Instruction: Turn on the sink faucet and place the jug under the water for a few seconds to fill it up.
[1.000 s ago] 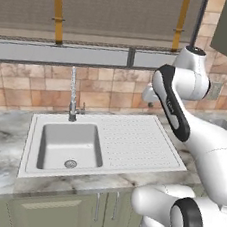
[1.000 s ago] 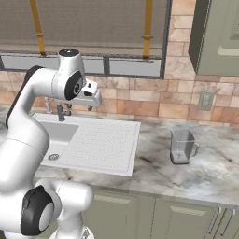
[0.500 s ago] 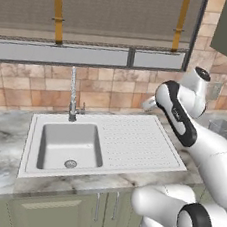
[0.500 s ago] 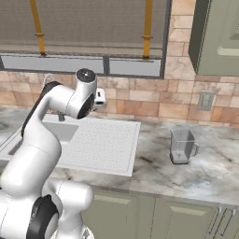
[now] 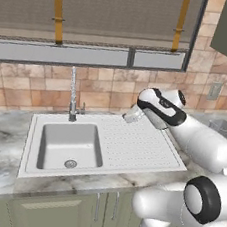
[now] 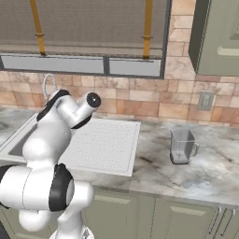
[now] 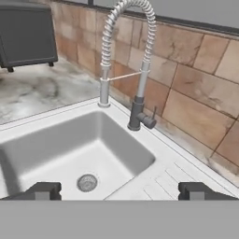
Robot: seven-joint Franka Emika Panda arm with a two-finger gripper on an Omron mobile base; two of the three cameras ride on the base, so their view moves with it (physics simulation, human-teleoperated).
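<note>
The sink faucet has a silver spring-coil neck, a dark base and a small side lever. It stands behind the white sink, and no water runs from its spout. My gripper hovers over the ribbed drainboard, to the right of the faucet, and points at it. In the hand view the gripper is open, its fingertips wide apart and holding nothing. The clear jug stands upright on the counter right of the sink, far from the gripper.
A dark boxy appliance sits on the marble counter beyond the sink. The tiled wall rises right behind the faucet, with a window above it. A wall outlet is above the jug. My arm blocks part of the basin.
My arm has swung down and left from high at the right, bringing the hand low over the drainboard and turning it toward the faucet. The jug and faucet have not moved.
</note>
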